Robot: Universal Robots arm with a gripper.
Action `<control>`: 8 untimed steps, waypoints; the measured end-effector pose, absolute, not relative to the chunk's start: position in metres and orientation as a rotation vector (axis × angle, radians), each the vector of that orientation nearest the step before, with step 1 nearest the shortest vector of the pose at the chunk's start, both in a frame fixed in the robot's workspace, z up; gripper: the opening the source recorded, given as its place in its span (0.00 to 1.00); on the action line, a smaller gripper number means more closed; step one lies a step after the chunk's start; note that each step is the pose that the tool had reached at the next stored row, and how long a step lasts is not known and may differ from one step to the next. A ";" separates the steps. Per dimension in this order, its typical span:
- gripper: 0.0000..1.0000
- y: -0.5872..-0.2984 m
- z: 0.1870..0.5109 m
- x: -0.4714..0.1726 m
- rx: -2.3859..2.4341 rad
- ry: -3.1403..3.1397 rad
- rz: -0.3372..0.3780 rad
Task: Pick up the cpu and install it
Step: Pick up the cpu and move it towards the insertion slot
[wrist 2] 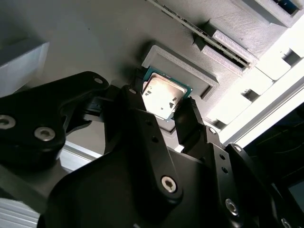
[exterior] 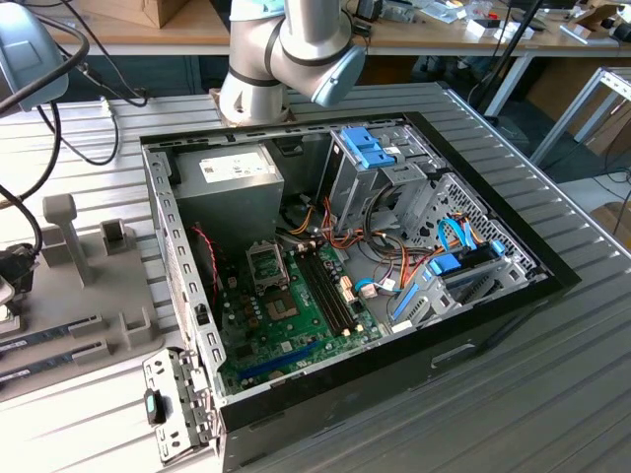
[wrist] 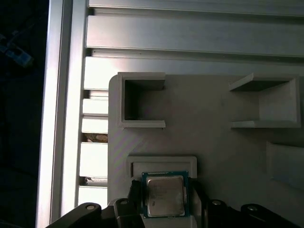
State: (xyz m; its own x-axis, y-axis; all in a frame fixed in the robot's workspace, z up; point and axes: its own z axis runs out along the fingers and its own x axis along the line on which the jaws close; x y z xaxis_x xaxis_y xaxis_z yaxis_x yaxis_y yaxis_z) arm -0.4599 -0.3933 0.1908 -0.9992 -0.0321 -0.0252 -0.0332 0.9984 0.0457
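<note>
Black two-finger gripper [wrist 2: 162,107]: jaws apart, straddling small square silvery green-rimmed cpu [wrist: 165,194] seated in pale grey moulded holder [wrist: 213,156]. Judged best grasp: centred, square, closing evenly on opposite edges.

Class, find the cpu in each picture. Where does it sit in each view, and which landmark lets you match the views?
First wrist view: the cpu lies in a square framed recess of the grey tray, near two box-shaped pockets.
Second wrist view: the cpu lies in that recess of the grey tray, beside long narrow slots.
Exterior view: the grey tray lies at the exterior view's left, beside the computer case.
Shared landmark: the grey tray.
</note>
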 end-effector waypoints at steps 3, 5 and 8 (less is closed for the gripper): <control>0.47 -0.393 0.191 -0.460 -0.051 3.116 0.072; 0.47 -0.393 0.191 -0.460 -0.051 3.116 0.072; 0.47 -0.393 0.191 -0.460 -0.051 3.116 0.072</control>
